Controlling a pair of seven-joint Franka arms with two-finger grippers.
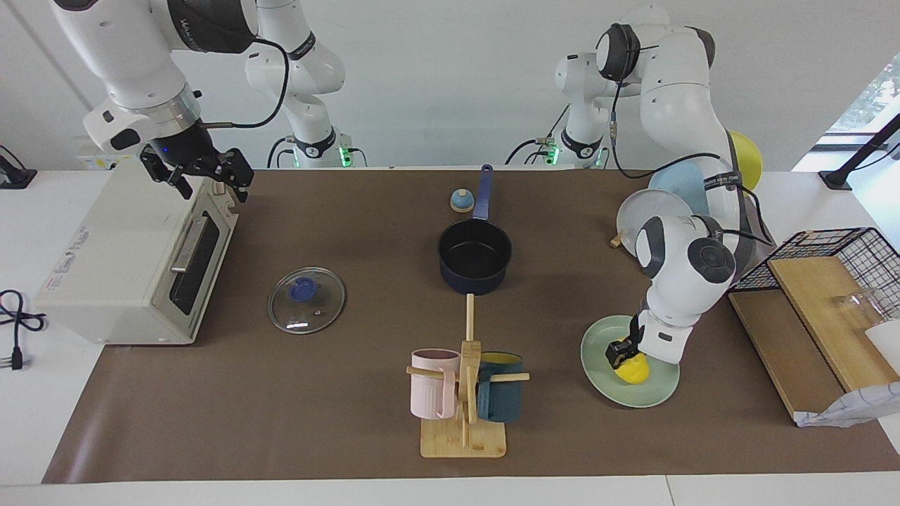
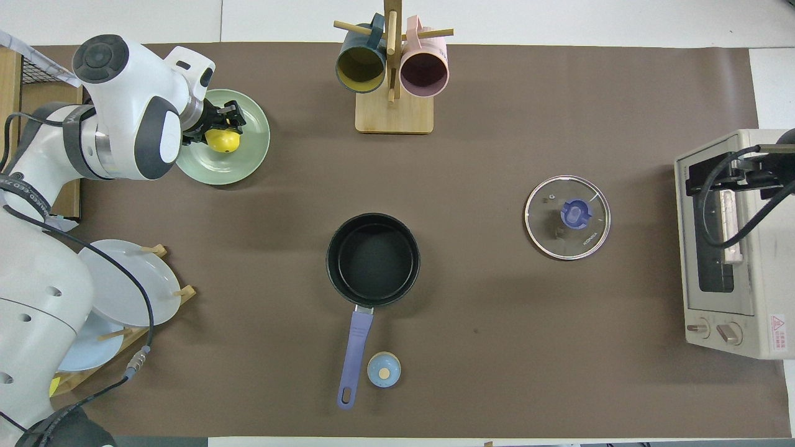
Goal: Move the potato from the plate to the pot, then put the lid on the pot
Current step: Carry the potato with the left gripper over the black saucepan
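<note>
The yellow potato lies on the mint-green plate at the left arm's end of the table. My left gripper is down on the potato, gripping it. The navy pot stands empty mid-table, its handle pointing toward the robots. The glass lid lies flat on the mat between the pot and the toaster oven, blue knob up. My right gripper is open and waits in the air over the toaster oven.
A white toaster oven stands at the right arm's end. A mug tree with a pink and a teal mug stands farther from the robots than the pot. A small bell sits beside the pot's handle. A plate rack and a wire basket are at the left arm's end.
</note>
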